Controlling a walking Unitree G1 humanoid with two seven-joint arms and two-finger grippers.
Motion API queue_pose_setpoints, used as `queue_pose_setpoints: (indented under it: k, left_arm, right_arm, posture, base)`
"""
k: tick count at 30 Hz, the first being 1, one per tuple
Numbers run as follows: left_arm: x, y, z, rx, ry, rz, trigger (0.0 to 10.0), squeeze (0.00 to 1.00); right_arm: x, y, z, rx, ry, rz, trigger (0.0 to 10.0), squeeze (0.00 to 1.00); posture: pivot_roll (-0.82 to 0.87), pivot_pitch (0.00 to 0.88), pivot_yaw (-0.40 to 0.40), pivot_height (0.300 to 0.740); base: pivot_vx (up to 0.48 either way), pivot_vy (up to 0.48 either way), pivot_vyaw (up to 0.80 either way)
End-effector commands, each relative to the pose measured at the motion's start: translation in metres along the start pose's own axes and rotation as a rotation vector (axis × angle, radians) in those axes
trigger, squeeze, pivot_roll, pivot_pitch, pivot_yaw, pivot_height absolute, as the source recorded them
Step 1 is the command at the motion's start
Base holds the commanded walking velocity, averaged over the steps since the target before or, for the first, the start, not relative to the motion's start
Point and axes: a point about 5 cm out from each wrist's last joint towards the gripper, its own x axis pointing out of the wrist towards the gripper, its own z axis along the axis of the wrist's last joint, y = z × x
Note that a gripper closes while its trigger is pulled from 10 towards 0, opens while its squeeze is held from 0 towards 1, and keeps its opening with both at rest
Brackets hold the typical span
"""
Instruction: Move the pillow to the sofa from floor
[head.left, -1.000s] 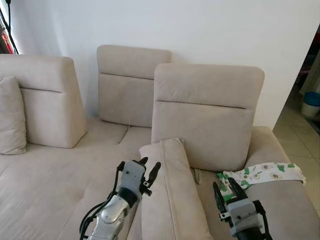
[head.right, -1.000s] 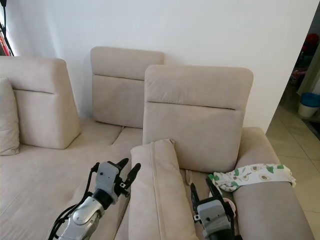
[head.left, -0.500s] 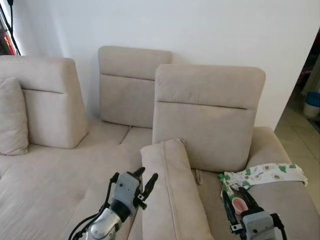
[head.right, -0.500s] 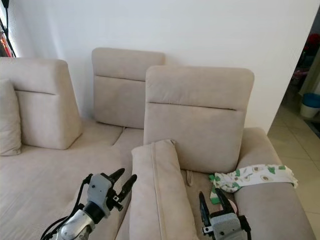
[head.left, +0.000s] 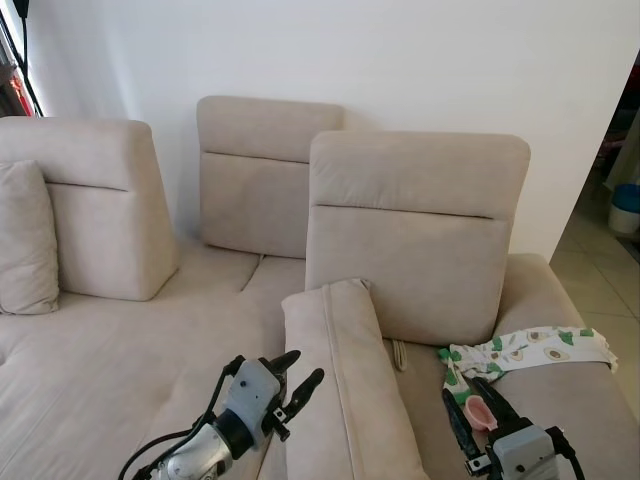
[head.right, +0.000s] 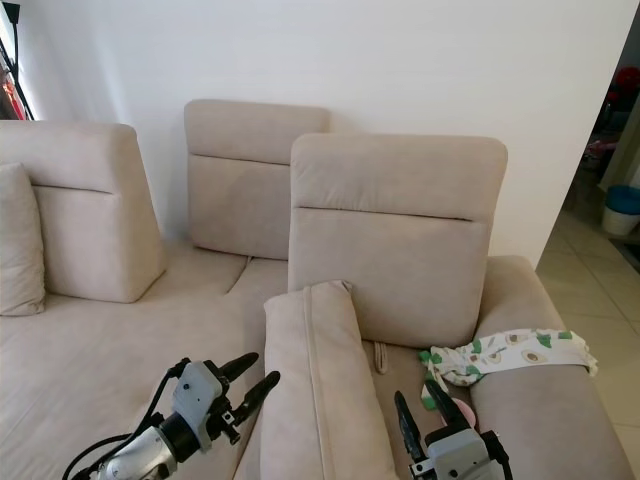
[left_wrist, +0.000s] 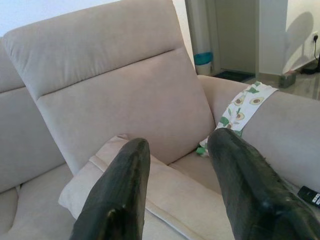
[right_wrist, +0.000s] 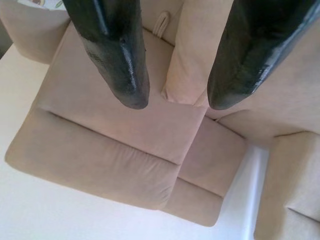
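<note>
Left eye view: the pillow (head.left: 345, 385) lies on the sofa (head.left: 100, 350) seat, leaning against the backrest. Left gripper (head.left: 296, 375) and right gripper (head.left: 470, 408) flank the pillow, both open, empty. Judged light, soft, compressible; pinch an edge seam.

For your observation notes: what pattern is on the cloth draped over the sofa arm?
Cloth: white with green avocado print, clearest in left eye view.

Beige sofa (head.left: 120, 350) carries a pillow (head.left: 345, 390) and patterned cloth (head.left: 525, 347)
</note>
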Motion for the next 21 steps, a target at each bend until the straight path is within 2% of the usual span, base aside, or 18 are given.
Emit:
queue_pose_setpoints:
  k: [1,10,13,21]
  left_arm:
    - [-0.002,-0.0024,0.0006,-0.021,0.002,0.011,10.0,0.0]
    - [-0.0029,-0.0047,0.001,-0.068,0.008,0.017,10.0,0.0]
    - [0.0011,0.0024,0.0024,-0.163,0.008,0.077,10.0,0.0]
    - [0.0009,0.0014,0.0033,-0.164,0.011,0.085,10.0,0.0]
  right_arm:
    - [-0.001,0.005,-0.0053,0.008,0.011,0.0,10.0,0.0]
    - [-0.0011,0.0104,-0.01,0.043,0.026,0.066,10.0,0.0]
    - [-0.0003,0.0103,-0.0098,0.018,0.012,0.089,10.0,0.0]
    - [0.0005,0.01,-0.011,0.005,0.003,0.076,10.0,0.0]
  posture:
    - [0.1,0.0,0.049,0.74]
    - [0.1,0.0,0.043,0.74]
    - [0.1,0.0,0.039,0.74]
    - [0.1,0.0,0.034,0.74]
  base:
    - [0.0,0.0,0.0]
    - [0.0,0.0,0.0]
    - [0.0,0.0,0.0]
    - [0.0,0.0,0.0]
